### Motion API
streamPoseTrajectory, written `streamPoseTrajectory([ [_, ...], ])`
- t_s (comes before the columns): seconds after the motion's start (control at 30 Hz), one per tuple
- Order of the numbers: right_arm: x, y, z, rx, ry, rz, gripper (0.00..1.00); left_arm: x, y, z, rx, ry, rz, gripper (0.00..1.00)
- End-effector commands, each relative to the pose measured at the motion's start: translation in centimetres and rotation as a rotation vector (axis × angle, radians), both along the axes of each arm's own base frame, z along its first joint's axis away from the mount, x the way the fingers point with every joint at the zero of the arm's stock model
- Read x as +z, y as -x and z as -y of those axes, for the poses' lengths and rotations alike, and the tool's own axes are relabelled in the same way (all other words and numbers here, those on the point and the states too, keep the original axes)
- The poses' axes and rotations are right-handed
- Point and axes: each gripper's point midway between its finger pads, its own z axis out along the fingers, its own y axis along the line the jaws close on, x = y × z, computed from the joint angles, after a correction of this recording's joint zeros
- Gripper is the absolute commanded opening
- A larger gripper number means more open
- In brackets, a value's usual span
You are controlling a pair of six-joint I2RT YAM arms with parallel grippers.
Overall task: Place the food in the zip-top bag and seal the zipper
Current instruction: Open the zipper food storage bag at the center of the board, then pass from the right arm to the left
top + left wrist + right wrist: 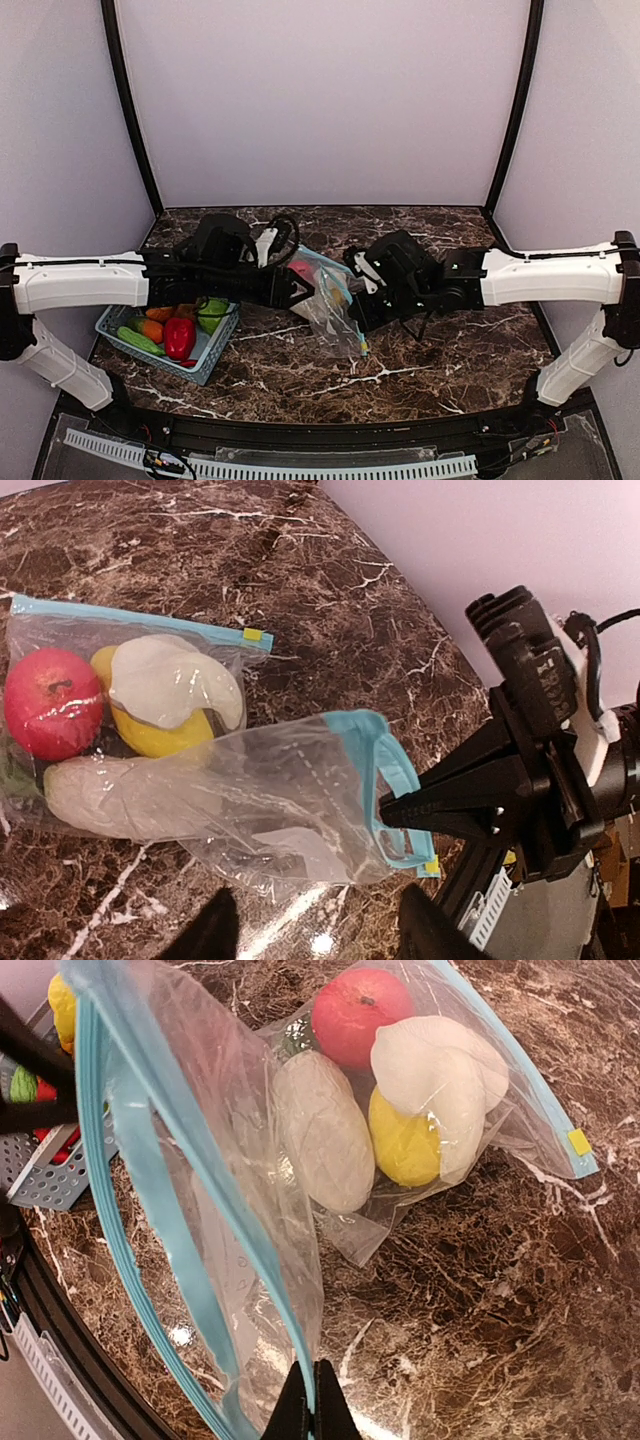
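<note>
R gripper (312, 1405) pinched shut on zip-top bag (240, 1160) rim; L gripper (320, 935) gaped wide, empty.
Red, yellow & cream food (420, 1080) lay inside another, closed bag; more sat beyond in basket (215, 365). Risk: w/ only one corner held, mouth could sag, so pieces might not go in or zipper (150, 1220) misalign when sealing.

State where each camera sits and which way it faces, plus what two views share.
Top external: above and behind the robot, looking down at the table; left arm, right arm, the basket and zip-top bag show.
Left wrist: low over the table, facing the bag; own left end effector at bottom, right end effector gripping the bag's rim.
Right wrist: just above the bag's rim, facing down; own end effector shut on it.
Shared: both wrist views show the red fruit inside another, closed bag.
</note>
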Motion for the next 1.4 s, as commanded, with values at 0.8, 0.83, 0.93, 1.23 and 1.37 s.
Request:
streamPoseTrajectory([
  [0.8,2.1,1.9,-2.1,0.149,0.059,0.033,0.00,4.2,-2.3,1.2,-0.265,-0.334,0.319,0.87],
  [0.83,2.1,1.9,-2.1,0.151,0.060,0.034,0.00,3.9,-2.6,1.2,-0.255,-0.345,0.320,0.82],
  [0.93,2.0,1.9,-2.2,0.154,0.061,0.033,0.00,3.6,-3.1,1.1,-0.238,-0.365,0.324,0.76],
  [1.23,1.7,2.0,-2.2,0.157,0.071,0.030,0.00,3.0,-2.6,1.7,-0.288,-0.357,0.320,0.58],
  [1.37,1.8,1.9,-2.3,0.157,0.069,0.034,0.00,2.4,-2.5,1.4,-0.293,-0.371,0.313,0.50],
])
